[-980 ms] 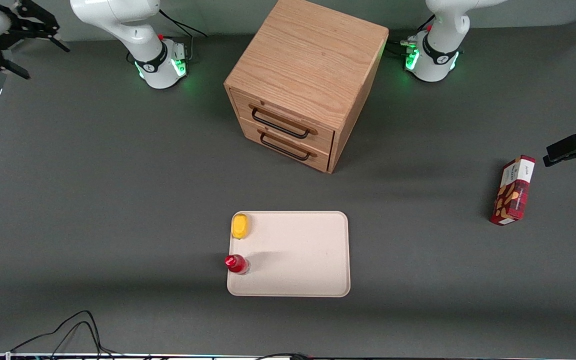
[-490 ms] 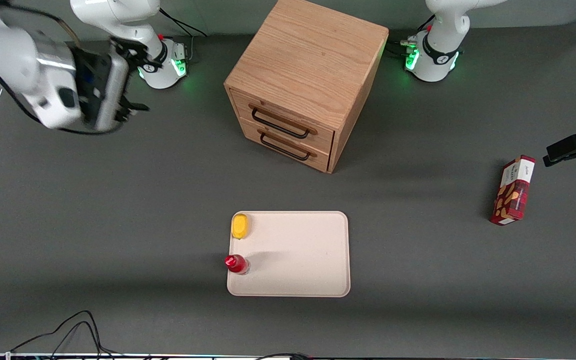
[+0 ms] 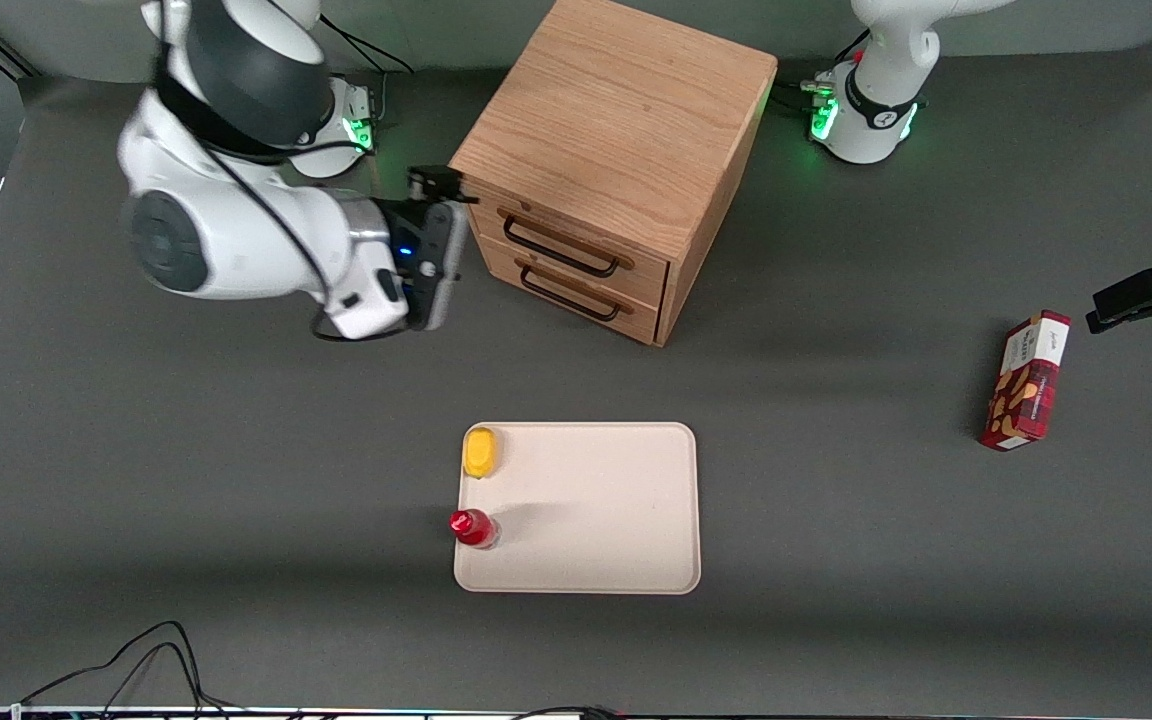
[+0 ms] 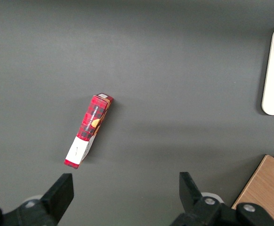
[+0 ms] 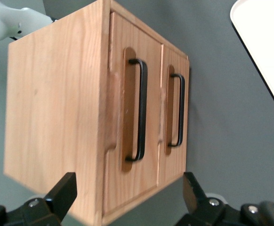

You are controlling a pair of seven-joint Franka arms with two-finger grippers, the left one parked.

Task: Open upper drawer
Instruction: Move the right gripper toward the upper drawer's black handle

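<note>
White and black, our right arm's two-finger gripper (image 3: 441,215) sits in the upper left of the front view, level with the drawer fronts and just beside the corner of the small light oak cabinet (image 3: 626,110), not touching it. Its fingers (image 5: 61,193) stand wide apart in the right wrist view, holding nothing.

Moving rightward to upper centre, the upper drawer (image 3: 576,232), a light oak front with a wide black wire handle (image 3: 561,252), looks fully shut, flush with the twin drawer (image 3: 576,290) directly under it. In the right wrist view both fronts face the camera, and the upper handle (image 5: 139,110) lies between the lines of the two fingers but well apart from them.

We judge this as the approach step, with nothing grasped yet. Next we need to come in front of the cabinet, bring the open fingers around the upper handle's bar, not the lower one, close, and pull straight out along the drawer's slide. The handles sit near each other, so picking the wrong bar is the main risk.
</note>
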